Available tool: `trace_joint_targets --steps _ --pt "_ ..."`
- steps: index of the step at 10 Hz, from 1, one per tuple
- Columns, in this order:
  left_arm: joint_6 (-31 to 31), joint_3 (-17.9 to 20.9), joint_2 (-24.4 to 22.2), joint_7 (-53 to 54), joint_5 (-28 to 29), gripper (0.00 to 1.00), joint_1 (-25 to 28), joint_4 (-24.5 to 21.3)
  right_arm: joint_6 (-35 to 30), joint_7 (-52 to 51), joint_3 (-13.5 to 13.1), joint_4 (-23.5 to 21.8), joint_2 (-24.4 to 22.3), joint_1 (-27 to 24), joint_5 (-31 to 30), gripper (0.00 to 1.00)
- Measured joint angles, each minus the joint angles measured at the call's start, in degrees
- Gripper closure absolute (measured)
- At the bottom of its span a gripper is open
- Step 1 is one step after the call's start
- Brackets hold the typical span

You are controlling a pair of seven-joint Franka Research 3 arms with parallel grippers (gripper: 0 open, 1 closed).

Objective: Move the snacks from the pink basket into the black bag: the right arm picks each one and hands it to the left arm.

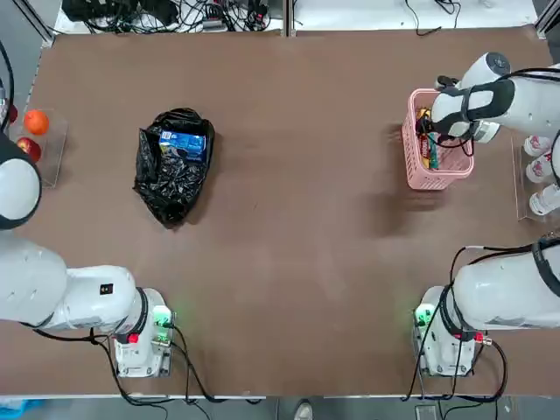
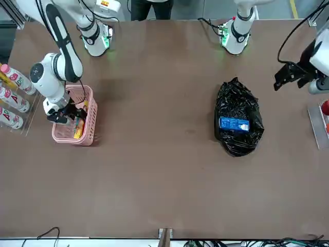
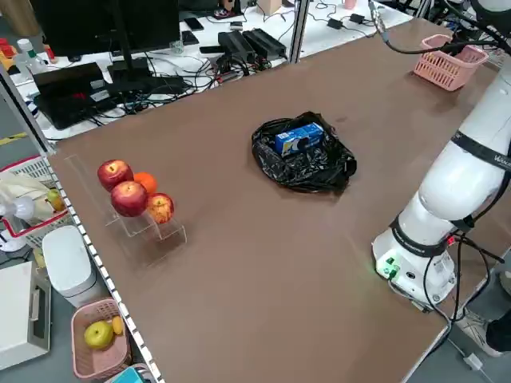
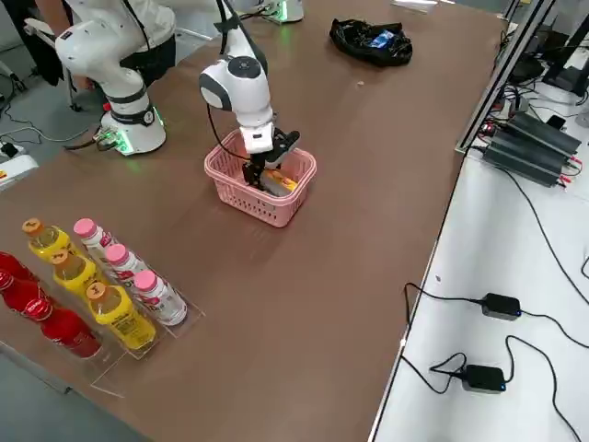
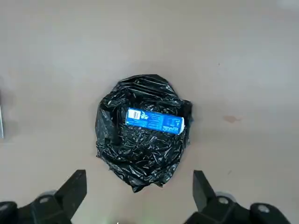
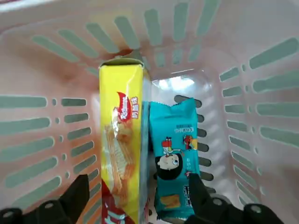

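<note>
Stock on the brown tabletop (image 1: 289, 262), counted against the glossy, wrinkled black plastic bag (image 1: 171, 179) as landmark.

- Item 1, blue cookie pack (image 1: 182, 143): lies flat on the bag's crumpled top at its opened mouth; whether it sits fully inside cannot be told. Judged delivered, or very nearly so.
- Item 2, yellow-orange box with red marks (image 6: 120, 154): inside the small pink plastic basket with slotted lattice walls (image 1: 418, 171), which stands well apart from the bag across the tabletop on the robot's right. Not yet moved.
- Item 3, small teal packet (image 6: 175, 158): in the same basket, lying just beside the yellow-orange box, touching along its side. Not yet moved.
- Right hand (image 6: 135, 196): lowered into the basket, fingers spread wide and straddling both packets, gripping nothing yet.
- Left hand (image 5: 140, 186): hangs above and off to the bag's outer side, away from the basket, fingers wide apart and empty.

Tally, as judged: one of three snacks across, two outstanding. Step in hand appears to be the second pick, with handover and drop into the bag to follow for each.
</note>
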Motion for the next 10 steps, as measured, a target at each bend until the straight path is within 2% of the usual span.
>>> trace_joint_targets --steps 6,10 --pt "-0.3 -3.7 -0.2 -0.3 0.0 0.00 -0.1 0.0 0.1 0.0 0.1 1.0 1.6 0.1 0.0 0.16" --pt "-0.3 -4.7 0.0 0.0 0.0 0.00 -0.3 0.0 0.1 0.0 0.1 1.0 1.6 0.1 0.0 0.32"
